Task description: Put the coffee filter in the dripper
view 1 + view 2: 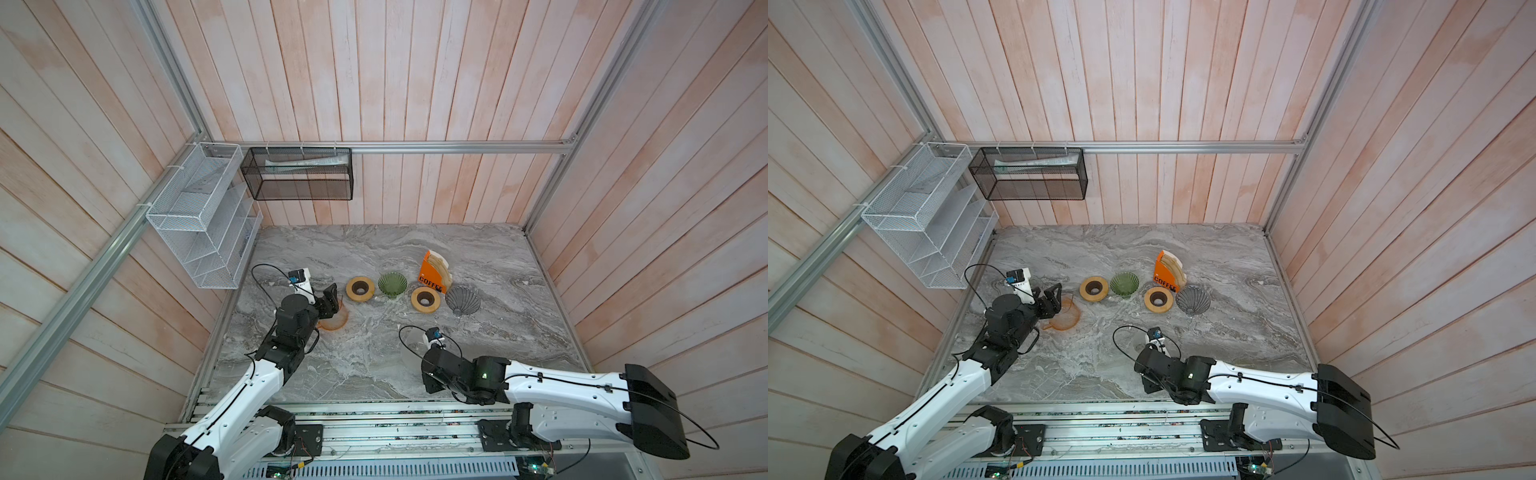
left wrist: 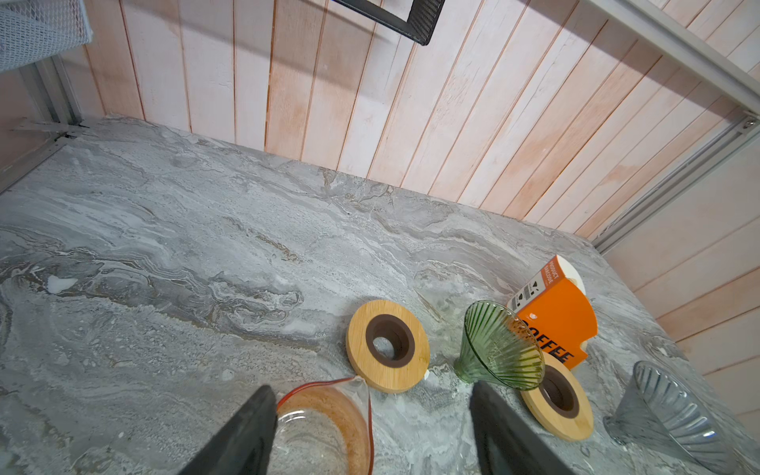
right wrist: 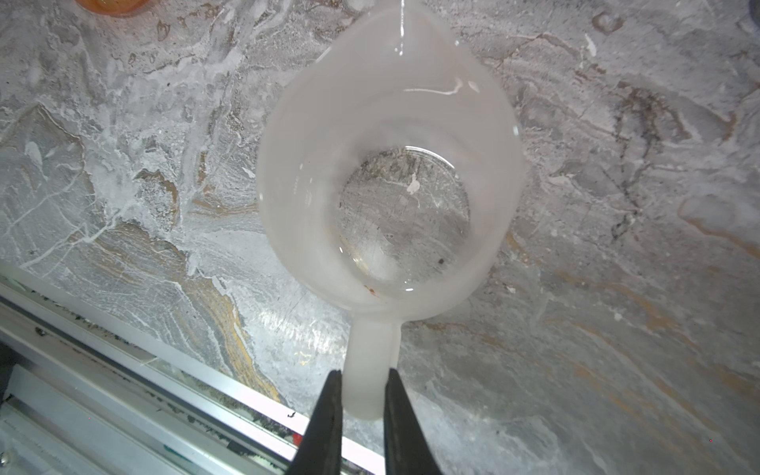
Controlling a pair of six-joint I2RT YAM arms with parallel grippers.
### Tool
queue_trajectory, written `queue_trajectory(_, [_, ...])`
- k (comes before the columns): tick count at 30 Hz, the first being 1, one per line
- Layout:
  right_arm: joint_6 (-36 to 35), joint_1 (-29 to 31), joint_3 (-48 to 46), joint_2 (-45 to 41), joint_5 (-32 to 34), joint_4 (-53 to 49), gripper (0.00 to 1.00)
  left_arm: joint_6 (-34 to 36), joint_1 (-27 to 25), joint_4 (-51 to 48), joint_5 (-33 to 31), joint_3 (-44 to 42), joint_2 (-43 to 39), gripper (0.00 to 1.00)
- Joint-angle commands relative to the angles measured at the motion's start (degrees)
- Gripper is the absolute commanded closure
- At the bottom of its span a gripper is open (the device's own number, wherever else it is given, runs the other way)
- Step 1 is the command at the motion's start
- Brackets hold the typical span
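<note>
Pale paper coffee filters [image 1: 440, 265] [image 2: 573, 271] stand stacked in an orange holder [image 1: 430, 277] marked COFFEE at the back of the marble table. A ribbed green glass dripper [image 1: 392, 284] [image 1: 1124, 284] [image 2: 501, 345] sits just left of the holder, and a grey glass dripper [image 1: 462, 300] [image 2: 666, 411] just right of it. My left gripper [image 1: 330, 301] [image 2: 372, 386] is open over an orange-tinted glass jug [image 1: 334, 322] [image 2: 325, 423], holding nothing. Near the front edge, my right gripper [image 3: 362, 372] is shut on the handle of a frosted white pitcher [image 3: 386, 164].
Two wooden rings [image 1: 360, 288] [image 1: 425, 299] lie flat among the drippers. A white wire rack [image 1: 199, 216] and a black mesh basket [image 1: 299, 174] hang on the left and back walls. The metal rail [image 3: 123, 362] of the table's front edge runs beside the pitcher.
</note>
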Motion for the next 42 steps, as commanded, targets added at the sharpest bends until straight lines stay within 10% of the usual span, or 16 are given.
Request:
queue_trajectory(1, [2.34, 0.89, -0.34, -2.07, 0.27, -3.57, 0.9, -0.45, -0.15, -0.61, 0.28, 0.8, -0.14, 0.24])
queue_trajectory(16, [6.18, 4.06, -2.1, -2.72, 0.0, -4.61, 0.9, -0.48, -0.15, -1.01, -0.15, 0.8, -0.24, 0.24])
queue_trajectory(22, [7.65, 4.25, -1.98, -2.9, 0.28, -5.84, 0.67, -0.76, -0.15, -0.81, -0.07, 0.74, 0.04, 0.24])
queue_trajectory(42, [15.61, 2.76, -0.59, -4.2, 4.71, -16.86, 0.67, -1.06, -0.2, -0.27, 0.29, 0.67, 0.45, 0.24])
